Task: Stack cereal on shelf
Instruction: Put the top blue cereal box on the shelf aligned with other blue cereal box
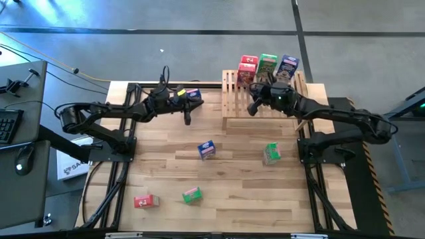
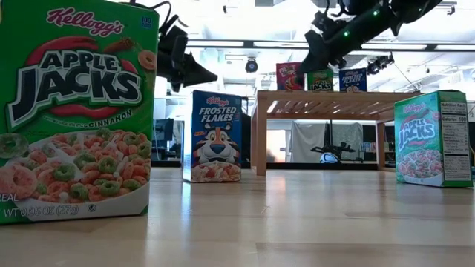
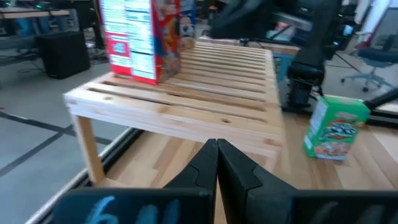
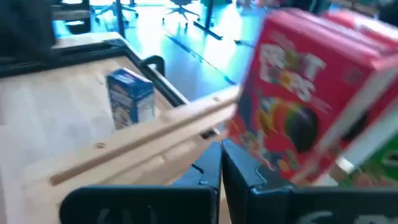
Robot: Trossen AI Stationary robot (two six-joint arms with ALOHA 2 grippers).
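Observation:
The slatted wooden shelf stands at the table's far edge. A red box, a green box and a blue box stand upright in a row on its far part. My right gripper hovers shut over the shelf's near left part; in its wrist view the red box stands just ahead of it. My left gripper is shut and held nearly level left of the shelf, with the shelf in front of it in its wrist view. Several more boxes stand on the table.
A blue box and a green box stand mid-table. A green box and a red box lie near the front. Another blue box sits at the far edge beside my left arm.

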